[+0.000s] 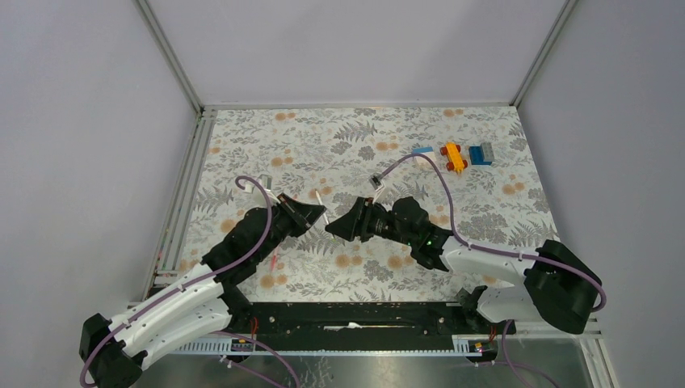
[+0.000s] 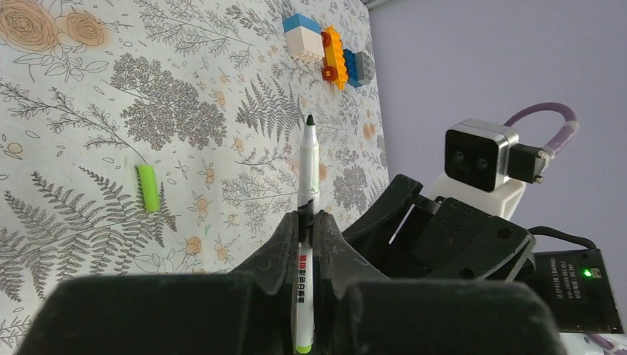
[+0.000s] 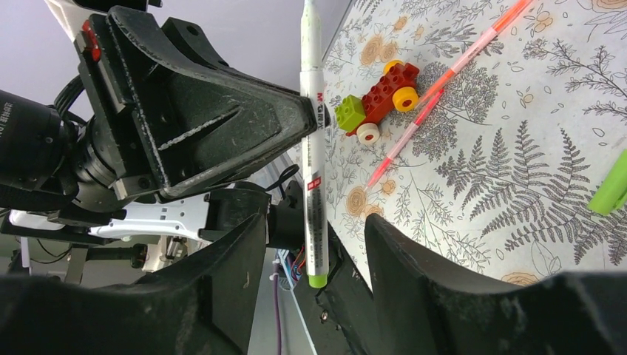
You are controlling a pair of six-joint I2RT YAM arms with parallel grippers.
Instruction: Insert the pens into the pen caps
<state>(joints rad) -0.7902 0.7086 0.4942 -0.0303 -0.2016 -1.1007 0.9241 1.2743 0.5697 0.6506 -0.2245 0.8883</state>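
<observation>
Presently, starting at the near side, we log two pink pens (image 3: 405, 139) lying flat on the floral table cover (image 1: 363, 137), close to the left arm and just beside a red toy car (image 3: 378, 97) with a green block on one end; both pens are capped as far as we can tell. Further in, at mid-table, the two grippers face each other tip to tip. The left gripper (image 2: 304, 222) is clamped tight on the white pen (image 2: 308, 166), which runs lengthwise between its fingers, the dark writing tip bare and pointing away from the wrist, the green end back toward the wrist camera. The pen is held off the table. The right gripper (image 3: 312, 222) stands with its jaws apart; in its wrist view the pen's green end sits in the gap between the two fingers, with daylight on either side, so we record no contact and nothing gripped. A bright green cap (image 2: 149, 188) lies loose on the cover near the held pen, off to its left in the left wrist view, touching neither gripper. Farthest out, toward the far right corner, sit a white-and-blue block (image 2: 304, 38), a yellow toy car (image 1: 454, 158) with red wheels, and a blue block (image 1: 482, 153), close together in a row.
</observation>
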